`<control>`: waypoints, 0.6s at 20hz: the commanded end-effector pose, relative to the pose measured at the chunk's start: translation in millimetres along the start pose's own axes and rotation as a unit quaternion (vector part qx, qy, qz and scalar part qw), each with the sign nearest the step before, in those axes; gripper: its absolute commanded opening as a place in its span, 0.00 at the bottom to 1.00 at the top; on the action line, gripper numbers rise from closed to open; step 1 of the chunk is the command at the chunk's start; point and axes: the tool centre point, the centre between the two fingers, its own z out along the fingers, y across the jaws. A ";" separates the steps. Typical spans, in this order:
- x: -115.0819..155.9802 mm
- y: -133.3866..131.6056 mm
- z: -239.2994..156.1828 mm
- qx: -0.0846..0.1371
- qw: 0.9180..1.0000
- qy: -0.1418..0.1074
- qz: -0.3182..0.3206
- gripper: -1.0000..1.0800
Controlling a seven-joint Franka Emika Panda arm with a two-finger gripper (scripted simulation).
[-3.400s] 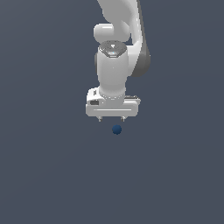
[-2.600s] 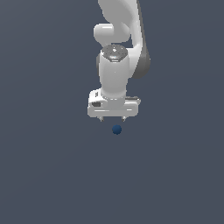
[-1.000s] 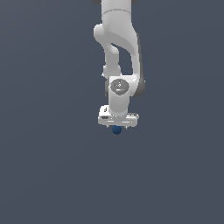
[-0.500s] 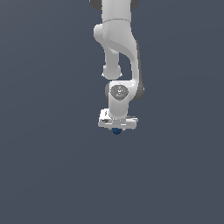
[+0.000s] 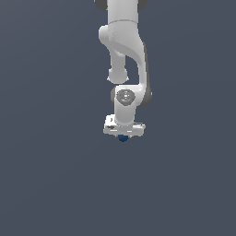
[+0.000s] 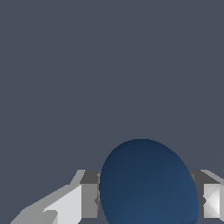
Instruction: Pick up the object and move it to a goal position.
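Note:
The object, a tiny dark blue ball, peeks out just under the white gripper, which points straight down from the arm. In the wrist view the object fills the space between the two fingers, and both pads sit against its sides. The gripper is shut on the object. Most of the ball is hidden by the hand in the exterior view.
A plain dark grey-blue surface surrounds the arm on every side. The white arm rises from the gripper to the top edge of the exterior view.
Over the earlier frames the gripper came down from above the ball until its fingers enclosed it. In the last second the hand stayed at the same height, and the ball stayed in place.

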 end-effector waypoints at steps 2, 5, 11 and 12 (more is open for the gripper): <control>0.7 -1.0 -2.5 0.000 1.000 0.000 0.000 0.00; 2.7 -4.2 -10.8 0.000 1.000 0.000 0.000 0.00; 10.9 -16.5 -43.1 0.000 1.000 0.000 0.000 0.00; 12.8 -19.2 -50.3 0.000 1.000 0.000 0.000 0.00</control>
